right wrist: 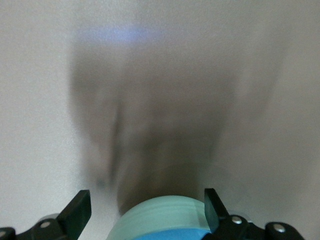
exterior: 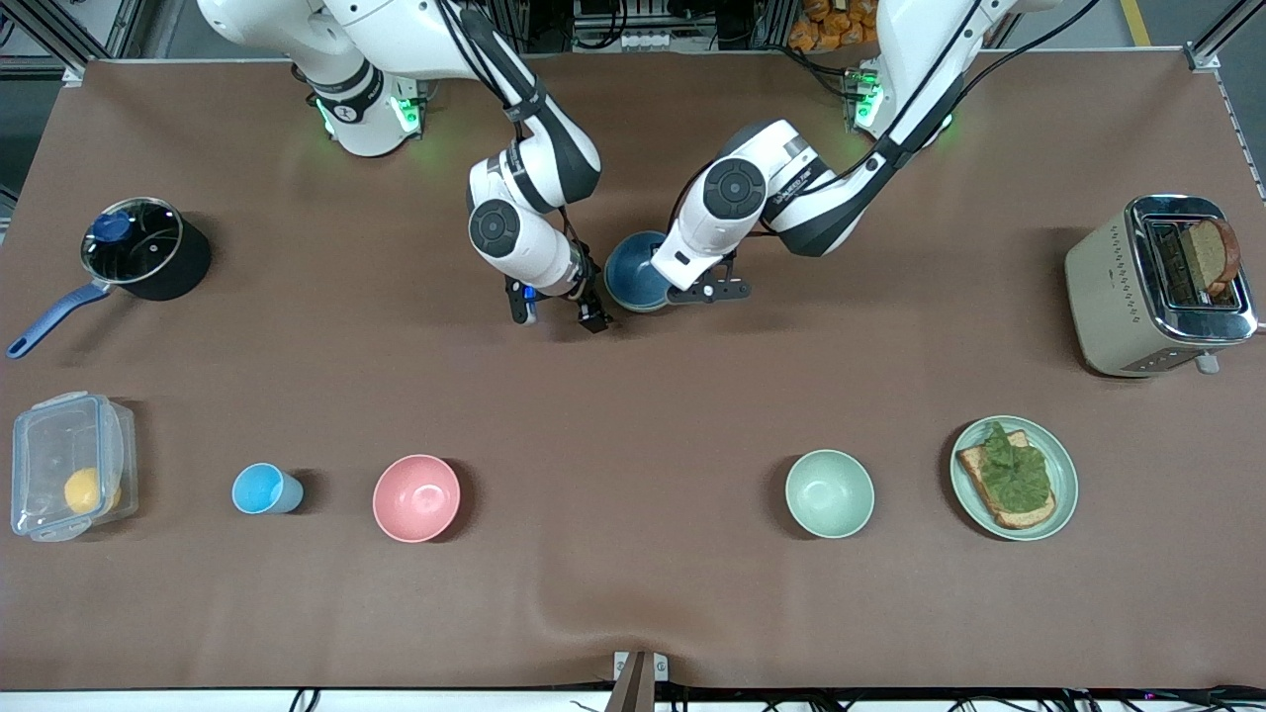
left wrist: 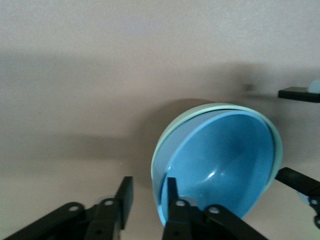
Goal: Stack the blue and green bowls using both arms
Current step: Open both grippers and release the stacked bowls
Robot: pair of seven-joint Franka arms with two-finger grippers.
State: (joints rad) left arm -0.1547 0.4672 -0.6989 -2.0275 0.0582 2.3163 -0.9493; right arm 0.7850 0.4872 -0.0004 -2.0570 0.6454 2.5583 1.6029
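I find the round matte medium-blue bowl [exterior: 633,272] seated inside the round matte sage-green bowl [left wrist: 210,107], the green rim showing as a thin band around the blue one, so I judge the stack to be made. The pair sits on the brown cloth-covered table [exterior: 633,593] at mid-length, close to the robots' bases. The left gripper [left wrist: 147,195] is down at the rim on the side toward the left arm's end. Its fingers stand apart astride the rim, one inside the blue bowl and one outside the green wall, and I see a gap at the outer finger, so I read this as letting go, not a clamp. The right gripper [exterior: 556,309] hangs low just beside the stack toward the right arm's end, fingers spread wide and holding nothing, and I judge it placed there to steady the green bowl. Room is tight only between the two grippers. Lifting straight up looks to me the safest exit, since the inner finger could catch the blue rim and tip the stack. The round pink bowl [exterior: 416,497] and the paler mint-green bowl [exterior: 829,492] lie well apart, nearer the front camera, with open cloth between them.
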